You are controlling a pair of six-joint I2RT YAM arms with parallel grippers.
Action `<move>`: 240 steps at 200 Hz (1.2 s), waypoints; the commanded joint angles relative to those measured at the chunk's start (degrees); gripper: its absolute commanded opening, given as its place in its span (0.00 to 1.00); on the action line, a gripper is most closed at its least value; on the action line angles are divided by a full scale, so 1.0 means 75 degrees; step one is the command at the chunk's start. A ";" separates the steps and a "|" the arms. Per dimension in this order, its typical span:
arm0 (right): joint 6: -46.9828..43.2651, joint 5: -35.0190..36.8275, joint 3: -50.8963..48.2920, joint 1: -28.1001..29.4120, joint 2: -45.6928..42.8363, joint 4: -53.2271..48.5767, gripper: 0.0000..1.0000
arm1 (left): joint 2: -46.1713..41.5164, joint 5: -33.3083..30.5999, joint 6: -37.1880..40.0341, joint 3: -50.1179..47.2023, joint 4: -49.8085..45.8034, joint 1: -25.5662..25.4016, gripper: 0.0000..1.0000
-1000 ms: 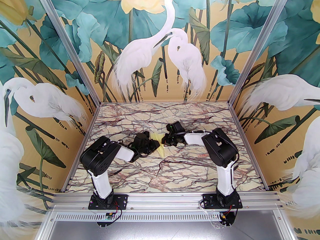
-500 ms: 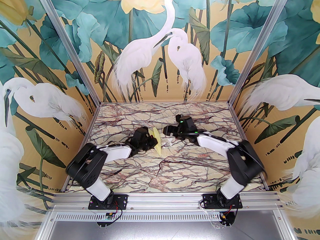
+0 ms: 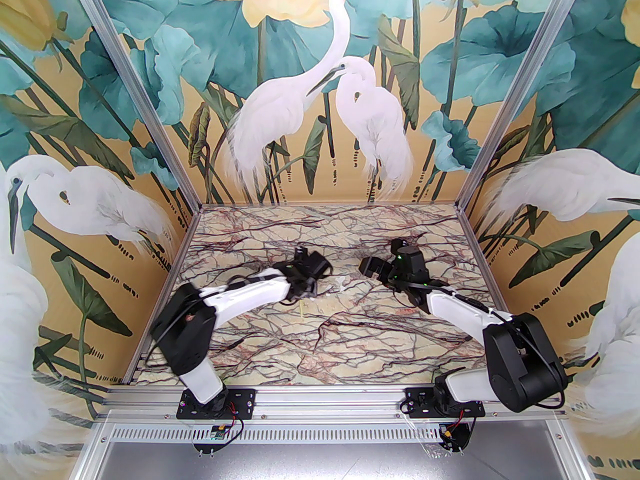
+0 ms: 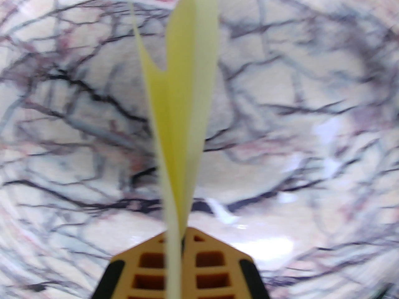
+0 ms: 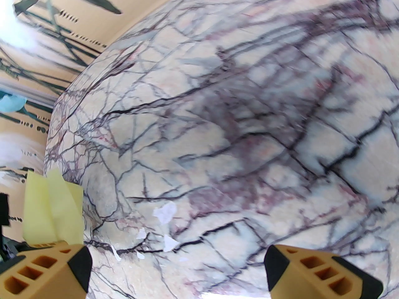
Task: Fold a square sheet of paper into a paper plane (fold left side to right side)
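Left gripper (image 4: pixel 176 240): fingers pinched together on one end of the paper plane (image 4: pixel 182 104). The plane runs up the centre of the frame, with the marble table (image 4: pixel 296 89) behind it. Right gripper (image 5: pixel 177 269): fingers wide apart, holding nothing.

Handling, judged: feather-light, floppy, creases easily. Best gripped on the folded ridge, where the layers stack.

Appearance: pale yellow, narrow, layers splaying apart at the top.

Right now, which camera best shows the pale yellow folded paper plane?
The left wrist view: the pale yellow folded paper plane stands large and central, pinched in the left pincer. The right wrist view catches it small at its left edge; the top view, a thin sliver.
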 commanded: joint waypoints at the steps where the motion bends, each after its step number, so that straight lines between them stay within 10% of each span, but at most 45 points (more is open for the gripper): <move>1: -0.0010 -0.0029 -0.0132 -0.0023 -0.0567 0.0036 0.99 | 0.0900 -0.1444 -0.0204 0.0764 -0.1660 -0.0401 0.00; 50: -0.0172 -0.0022 -0.0626 -0.0253 -0.1402 0.0113 0.99 | 0.2562 -0.1281 -0.0676 0.2075 -0.2385 -0.0778 0.06; 79: -0.0389 0.0253 -0.0527 -0.0303 -0.1570 -0.0422 0.99 | 0.2634 -0.0639 -0.0465 0.2215 -0.1916 -0.0929 0.41; 150: -0.0296 0.0223 -0.0359 -0.0309 -0.1443 -0.0752 0.99 | 0.0456 0.1737 -0.0076 0.0835 0.0403 -0.0917 0.74; 240: 0.0011 0.0590 0.0313 0.1203 -0.0361 -0.0594 0.93 | -0.2045 0.3595 -0.0602 -0.2485 0.2267 0.0777 0.49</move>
